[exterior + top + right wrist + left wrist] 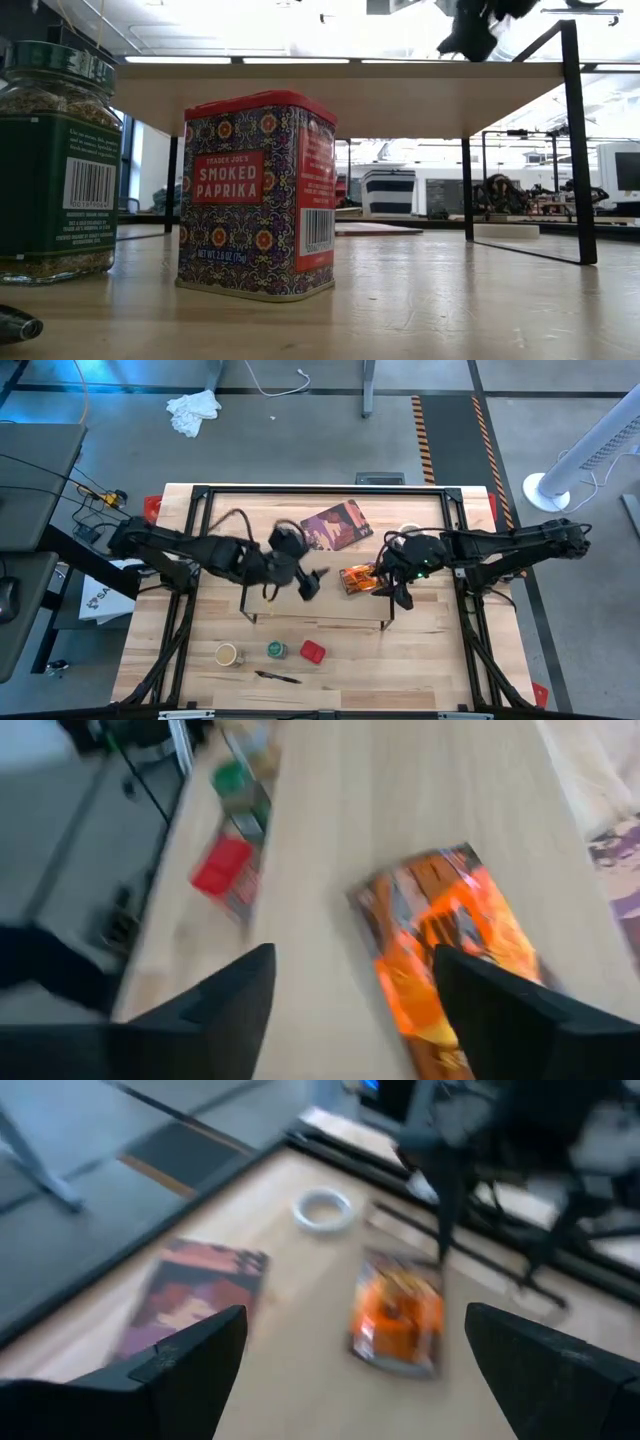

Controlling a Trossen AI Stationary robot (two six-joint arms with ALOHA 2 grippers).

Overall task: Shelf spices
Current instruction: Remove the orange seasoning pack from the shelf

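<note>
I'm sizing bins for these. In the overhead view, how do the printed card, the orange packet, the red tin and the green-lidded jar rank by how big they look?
Largest to smallest:
1. Printed card
2. Orange packet, partly under the right arm
3. Red tin
4. Green-lidded jar, close to the tin, so that order is unsure

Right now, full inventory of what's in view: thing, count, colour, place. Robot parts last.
shelf: 1, light wood top, black legs, mid-table.
orange packet: 1, brown-orange, flat on the shelf top, right part.
red tin: 1, red, on the table in front of the shelf.
green-lidded jar: 1, green, left of the red tin.
tan-topped jar: 1, tan, left of the green-lidded jar.
printed card: 1, dark reddish, behind the shelf.
tape roll: 1, white, right of the card.
dark pen-like object: 1, front edge of the table.
left hand: open, over the shelf.
right hand: open, beside the orange packet.
</note>
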